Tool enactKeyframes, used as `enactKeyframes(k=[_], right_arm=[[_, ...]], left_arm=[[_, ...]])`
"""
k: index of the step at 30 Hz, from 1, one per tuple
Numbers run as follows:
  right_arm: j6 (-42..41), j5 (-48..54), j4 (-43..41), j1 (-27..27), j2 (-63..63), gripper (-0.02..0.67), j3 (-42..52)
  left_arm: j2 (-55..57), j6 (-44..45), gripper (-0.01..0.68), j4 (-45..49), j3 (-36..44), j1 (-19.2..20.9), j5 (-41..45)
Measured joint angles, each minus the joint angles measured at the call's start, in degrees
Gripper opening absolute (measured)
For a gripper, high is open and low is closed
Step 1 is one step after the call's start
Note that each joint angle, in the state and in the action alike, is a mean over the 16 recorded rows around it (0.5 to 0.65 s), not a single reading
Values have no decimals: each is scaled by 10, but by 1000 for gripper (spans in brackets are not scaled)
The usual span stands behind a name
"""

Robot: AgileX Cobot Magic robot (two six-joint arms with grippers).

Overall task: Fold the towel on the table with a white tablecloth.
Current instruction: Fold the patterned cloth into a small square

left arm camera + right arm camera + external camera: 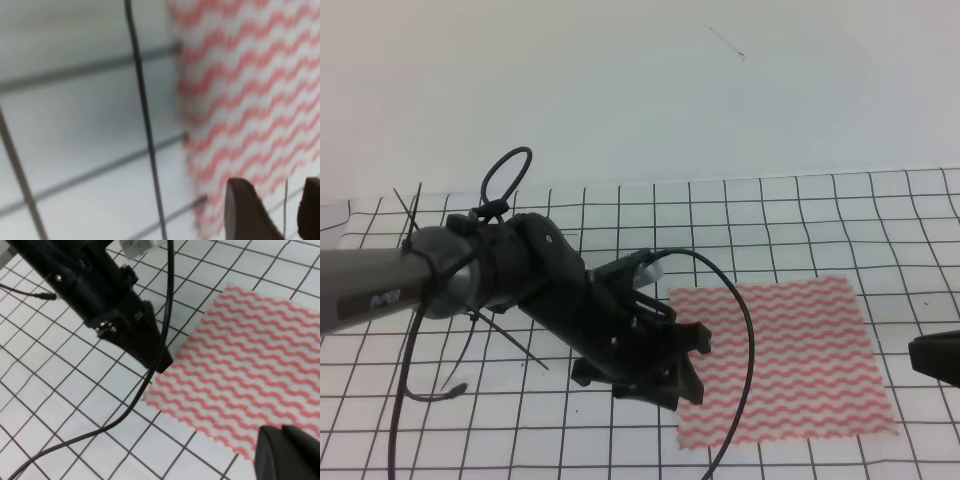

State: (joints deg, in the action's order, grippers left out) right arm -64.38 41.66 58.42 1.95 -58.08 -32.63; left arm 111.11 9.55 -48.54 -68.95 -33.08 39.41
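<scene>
Left tool (688, 372) angled low at towel (790, 355) edge, fingers parted a bit. Right tool (287, 452) just peeks in at right edge, state unclear.

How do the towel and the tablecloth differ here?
Pattern: the towel has pink-red and white wavy stripes; the white tablecloth has thin black square grid lines.
Size: the towel covers only a few grid squares; the tablecloth runs past the frame edges.
Position: the towel lies on top of the tablecloth, with the left pincer at its left edge.
Shared: both are thin cloth lying flat, and the towel is still unfolded.
</scene>
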Motion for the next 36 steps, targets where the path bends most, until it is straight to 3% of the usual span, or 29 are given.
enactKeyframes(k=[6, 14, 36], right_arm=[[0, 0, -1, 0, 0, -1, 0], [0, 0, -1, 0, 0, -1, 0], [0, 4, -2, 0, 0, -1, 0]], left_arm=[[2, -38, 221, 39, -2, 1, 39], [8, -76, 218, 69, -2, -5, 28], [26, -51, 218, 27, -2, -5, 7]])
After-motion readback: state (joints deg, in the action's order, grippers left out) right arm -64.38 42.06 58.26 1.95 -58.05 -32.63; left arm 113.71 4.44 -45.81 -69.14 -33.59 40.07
